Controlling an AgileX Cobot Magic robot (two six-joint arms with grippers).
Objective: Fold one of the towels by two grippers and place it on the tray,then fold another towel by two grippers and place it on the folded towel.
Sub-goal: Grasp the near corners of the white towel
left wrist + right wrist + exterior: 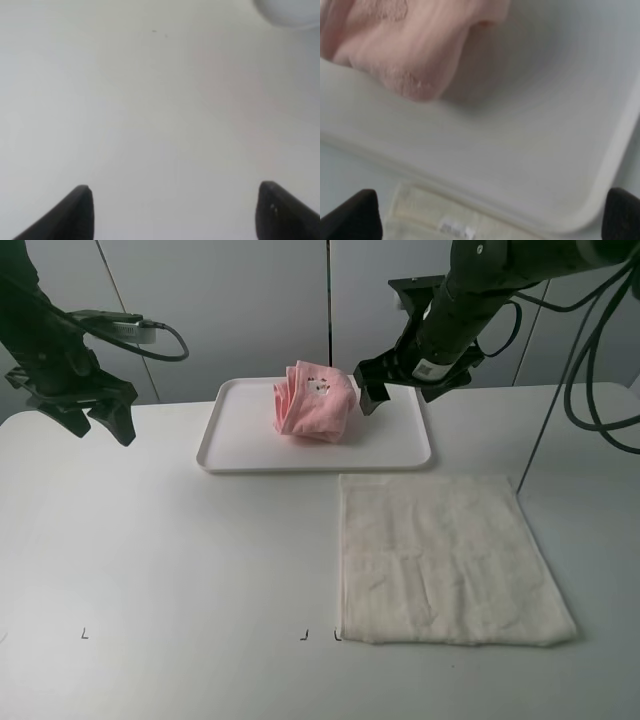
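Note:
The pale pink towel (315, 402) lies folded in a bunched stack on the white tray (312, 462). The right wrist view shows the pink towel (405, 45) resting on the tray's floor (530, 125). My right gripper (405, 392) hovers over the tray's right end, just right of the pink towel, open and holding nothing; its fingertips (350, 215) stand wide apart. The cream-white towel (450, 560) lies flat and unfolded on the table in front of the tray, its edge (435, 222) close to the tray rim. My left gripper (100, 420) hangs open and empty over bare table at the far left.
The white table (170, 560) stretches bare to the left of the cream towel. Small black marks (84, 634) sit near the front edge. Black cables (590, 360) trail at the right. A rounded white shape (295, 10) shows in the left wrist view's corner.

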